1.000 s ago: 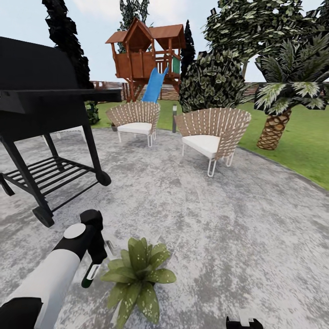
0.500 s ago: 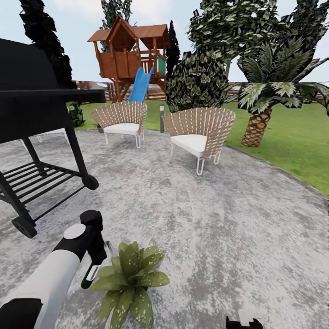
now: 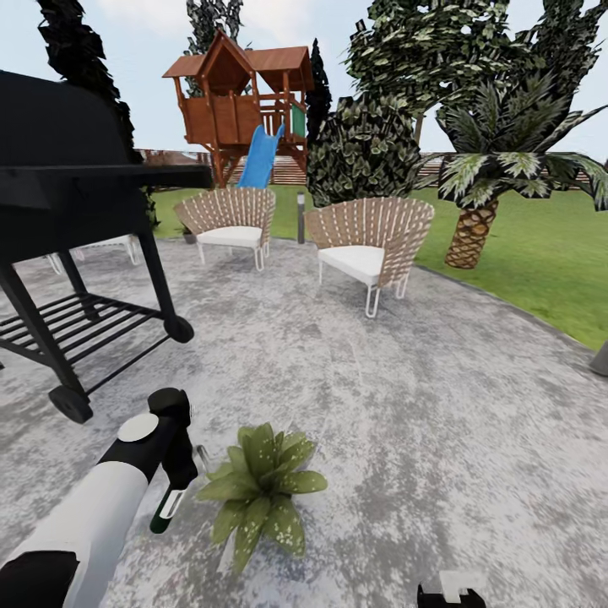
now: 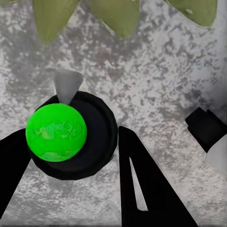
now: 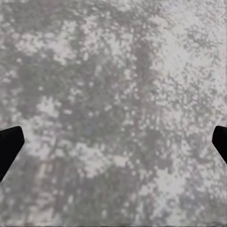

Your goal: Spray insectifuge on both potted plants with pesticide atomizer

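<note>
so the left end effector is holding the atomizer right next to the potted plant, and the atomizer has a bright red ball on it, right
Not quite: the ball is bright green, not red, as the left wrist view shows. The left end effector does hold the atomizer next to the potted plant.

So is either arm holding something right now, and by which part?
The left gripper holds the small dark rounded atomizer with the bright green spot by its round body, jaws on opposite sides. The right gripper is open, holding nothing.

My left arm [image 3: 84,515] reaches forward and down, its gripper [image 4: 71,156] clamped around the pesticide atomizer [image 4: 71,135]. My right gripper [image 5: 113,142] points downward, fingers spread wide apart.
</note>
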`<state>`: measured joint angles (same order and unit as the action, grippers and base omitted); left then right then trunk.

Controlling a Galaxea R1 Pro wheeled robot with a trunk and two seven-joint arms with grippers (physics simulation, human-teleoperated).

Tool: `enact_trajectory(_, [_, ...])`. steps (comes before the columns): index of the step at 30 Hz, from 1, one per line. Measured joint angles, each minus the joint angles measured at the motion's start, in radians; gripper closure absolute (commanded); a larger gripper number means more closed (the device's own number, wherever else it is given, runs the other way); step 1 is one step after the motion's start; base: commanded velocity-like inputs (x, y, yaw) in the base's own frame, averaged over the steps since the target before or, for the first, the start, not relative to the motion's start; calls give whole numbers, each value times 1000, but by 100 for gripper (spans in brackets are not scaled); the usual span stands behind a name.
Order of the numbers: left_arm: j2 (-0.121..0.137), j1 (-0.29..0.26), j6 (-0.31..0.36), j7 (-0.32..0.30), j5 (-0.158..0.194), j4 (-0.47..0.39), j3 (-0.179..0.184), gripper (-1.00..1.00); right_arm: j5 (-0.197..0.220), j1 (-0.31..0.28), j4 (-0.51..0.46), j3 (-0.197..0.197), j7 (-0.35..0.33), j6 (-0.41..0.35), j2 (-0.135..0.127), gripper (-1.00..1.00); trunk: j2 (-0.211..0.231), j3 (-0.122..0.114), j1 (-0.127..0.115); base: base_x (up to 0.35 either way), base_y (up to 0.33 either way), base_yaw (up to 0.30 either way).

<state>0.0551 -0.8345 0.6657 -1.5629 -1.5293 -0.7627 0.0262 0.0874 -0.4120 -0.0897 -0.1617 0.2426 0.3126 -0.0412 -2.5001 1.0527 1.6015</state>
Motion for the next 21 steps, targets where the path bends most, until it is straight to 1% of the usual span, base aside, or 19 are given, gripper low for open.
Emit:
enact_trajectory(6, [1, 1, 2, 0, 0, 0, 0, 100, 0, 0, 0, 0, 0, 0, 0, -100, 0, 0, 0, -37, 261, 0])
enact_trajectory(12, [4, 6, -2, 1, 1, 1, 0, 100, 0, 0, 0, 0, 0, 1, 0, -100, 0, 0, 0, -1, 39, 0])
enact_trajectory(13, [7, 7, -1, 1, 1, 1, 0, 100, 0, 0, 1, -1, 0, 1, 0, -100, 0, 0, 0, 0, 3, 0])
enact_trajectory(15, [25, 24, 0, 1, 2, 8, -7, 100, -1, 0, 3, -1, -1, 2, -1, -100, 0, 0, 0, 0, 1, 0])
enact_trajectory(17, [35, 38, -1, 1, 5, 10, -9, 100, -1, 0, 3, -2, -1, 3, -1, -100, 0, 0, 0, 0, 0, 0])
enact_trajectory(18, [44, 46, -1, 1, 9, 11, -10, 100, -1, 0, 3, -2, -1, 3, -2, -100, 0, 0, 0, 0, 0, 0])
enact_trajectory(21, [54, 57, -4, 1, 14, 13, -13, 100, 0, 0, 1, -1, 0, 2, 1, -100, 0, 0, 0, 0, 0, 0])
